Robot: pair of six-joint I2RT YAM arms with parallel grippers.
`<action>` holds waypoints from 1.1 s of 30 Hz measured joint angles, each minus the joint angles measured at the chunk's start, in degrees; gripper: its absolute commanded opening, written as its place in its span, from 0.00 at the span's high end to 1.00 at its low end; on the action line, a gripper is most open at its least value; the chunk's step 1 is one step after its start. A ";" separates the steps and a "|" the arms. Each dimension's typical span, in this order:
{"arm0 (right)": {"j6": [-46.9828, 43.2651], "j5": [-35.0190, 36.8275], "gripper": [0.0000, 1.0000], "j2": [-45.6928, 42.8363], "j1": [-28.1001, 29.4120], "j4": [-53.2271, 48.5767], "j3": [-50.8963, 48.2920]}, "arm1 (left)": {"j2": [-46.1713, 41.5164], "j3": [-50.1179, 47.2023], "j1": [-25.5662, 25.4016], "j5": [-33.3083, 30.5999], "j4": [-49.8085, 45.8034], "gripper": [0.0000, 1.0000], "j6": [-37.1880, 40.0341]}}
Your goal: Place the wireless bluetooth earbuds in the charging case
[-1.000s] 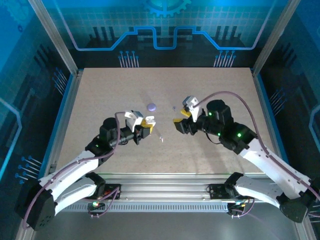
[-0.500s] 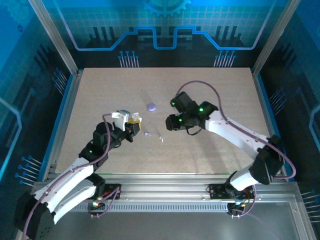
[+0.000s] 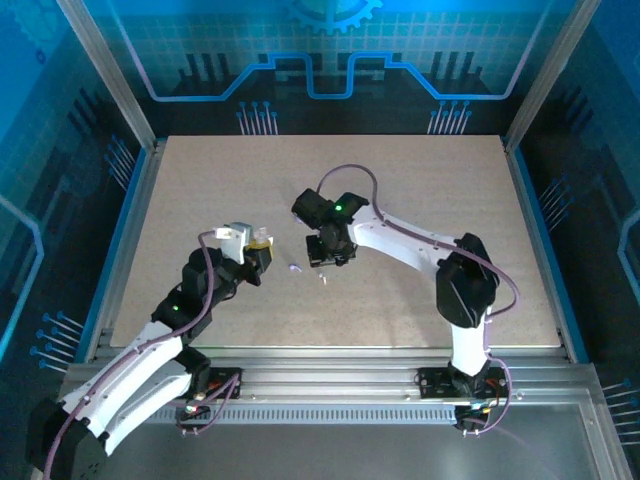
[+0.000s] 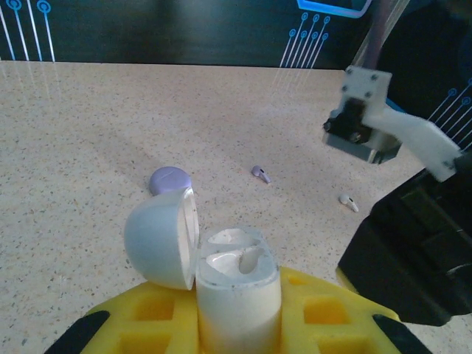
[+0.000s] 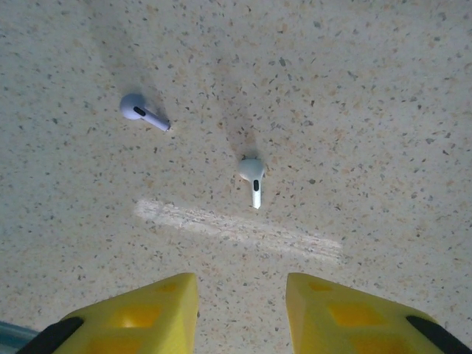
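Observation:
My left gripper [image 4: 236, 318] is shut on the white charging case [image 4: 237, 274]. The case stands upright between the yellow fingers [image 4: 140, 317], its round lid swung open to the left and both sockets empty. Two earbuds lie on the table: a lavender one [image 5: 142, 110] [image 4: 260, 174] and a whiter one [image 5: 253, 175] [image 4: 348, 201]. In the top view they are small specks [image 3: 294, 267] [image 3: 322, 278]. My right gripper [image 5: 242, 299] [image 3: 329, 256] points straight down above the table and is open, with nothing between its fingers. The whiter earbud lies just beyond its fingertips.
A flat round lavender piece [image 4: 170, 179] lies on the table behind the case's lid. The right arm's black body [image 4: 413, 251] stands close to the right of the case. Metal rails [image 3: 130, 215] border the speckled table [image 3: 420, 180].
The right arm swung left and turned to point down over the earbuds, its jaws narrowing. The left gripper drew back to the left with the case.

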 measured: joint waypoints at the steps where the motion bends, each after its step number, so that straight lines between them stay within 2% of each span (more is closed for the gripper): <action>1: 0.13 0.00 0.63 0.85 0.04 -0.35 0.50 | 0.00 0.00 0.00 -0.11 -0.04 0.77 0.00; 14: -0.42 -0.70 0.63 12.59 0.20 -2.64 7.23 | -0.52 0.00 0.00 -0.68 -0.04 0.77 0.04; 33: -1.99 -0.68 0.65 18.34 -0.35 -4.20 10.80 | -0.52 -0.24 0.00 -0.87 -0.02 0.77 0.20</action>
